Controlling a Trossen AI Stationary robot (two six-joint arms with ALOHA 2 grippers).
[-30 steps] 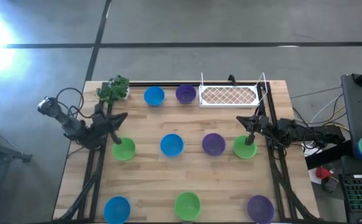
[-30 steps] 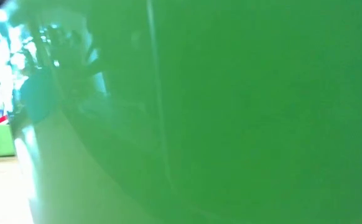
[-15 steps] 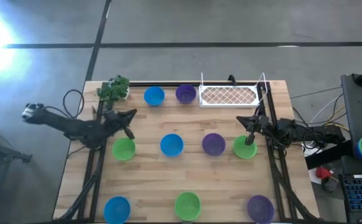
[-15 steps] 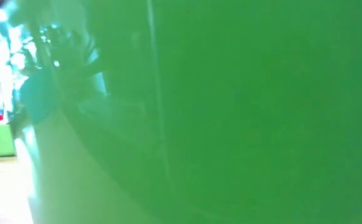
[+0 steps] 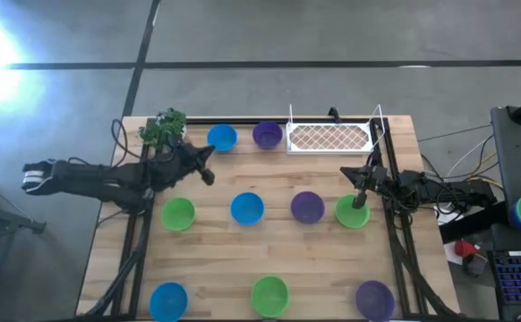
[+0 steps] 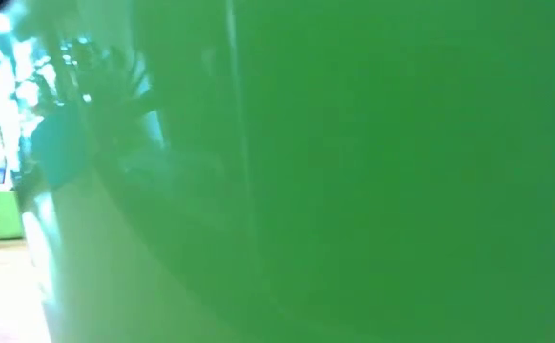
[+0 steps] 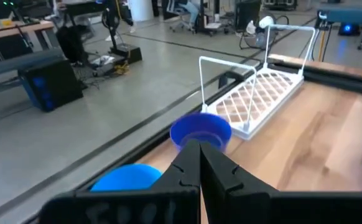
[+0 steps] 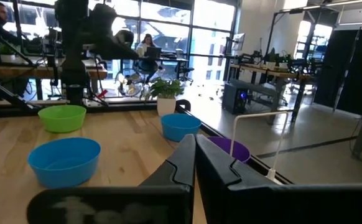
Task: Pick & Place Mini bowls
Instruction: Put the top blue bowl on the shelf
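Nine small round plastic bowls sit upright and apart on the wooden tabletop, in three rows. In the far row, a shallow blue plastic bowl [image 5: 222, 138] lies left of a purple plastic bowl [image 5: 267, 135]. The middle row runs, left to right, bright green bowl [image 5: 178, 214], blue bowl [image 5: 247, 208], purple bowl [image 5: 307, 207] and another bright green bowl [image 5: 352, 212]. Along the near edge lie a blue bowl [image 5: 168, 300] at the left, a green bowl [image 5: 269, 294] in the middle and a purple bowl [image 5: 374, 298] at the right. In the low view, a green surface, seemingly the near green bowl's wall, fills almost the whole frame.
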